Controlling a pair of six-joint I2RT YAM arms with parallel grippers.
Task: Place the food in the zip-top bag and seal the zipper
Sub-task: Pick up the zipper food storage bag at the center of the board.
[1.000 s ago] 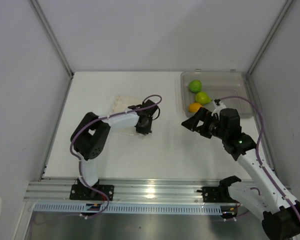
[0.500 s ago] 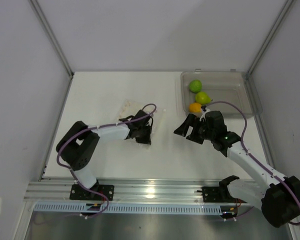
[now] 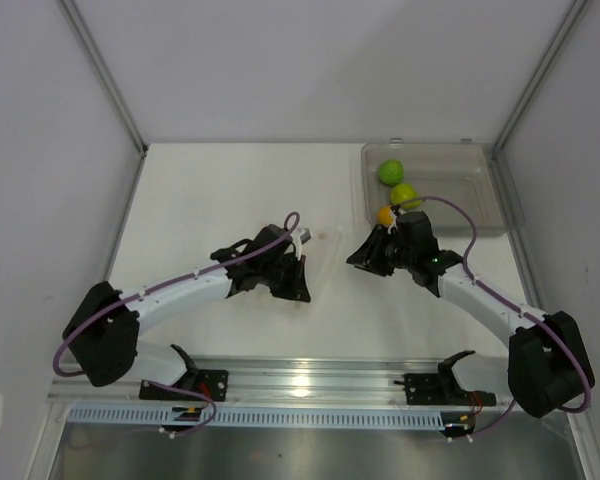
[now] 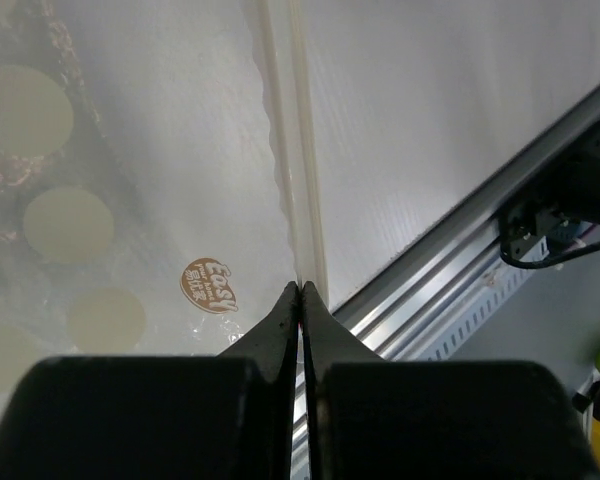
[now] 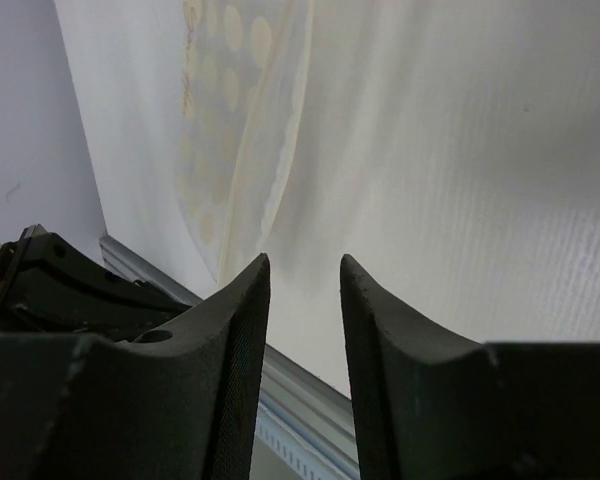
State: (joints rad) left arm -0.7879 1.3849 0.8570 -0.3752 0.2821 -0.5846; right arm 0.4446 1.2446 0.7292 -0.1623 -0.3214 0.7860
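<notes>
Nothing is bagged yet. The food, two green pieces (image 3: 390,172) (image 3: 406,194) and one orange piece (image 3: 385,214), lies in the one clear tray (image 3: 460,160) at the far right. The single zip-top bag (image 4: 130,200) is mid-table (image 3: 200,190), its zipper (image 4: 298,150) pinched in the clenched left jaws. The right jaws stand partly apart and empty just right of it. Filling and sealing remain.

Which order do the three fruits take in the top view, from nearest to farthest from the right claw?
1. Orange fruit: at the near left corner of the tray, closest to the right claw.
2. Middle green fruit: just behind the orange one.
3. Far green fruit: toward the tray's back wall.
</notes>
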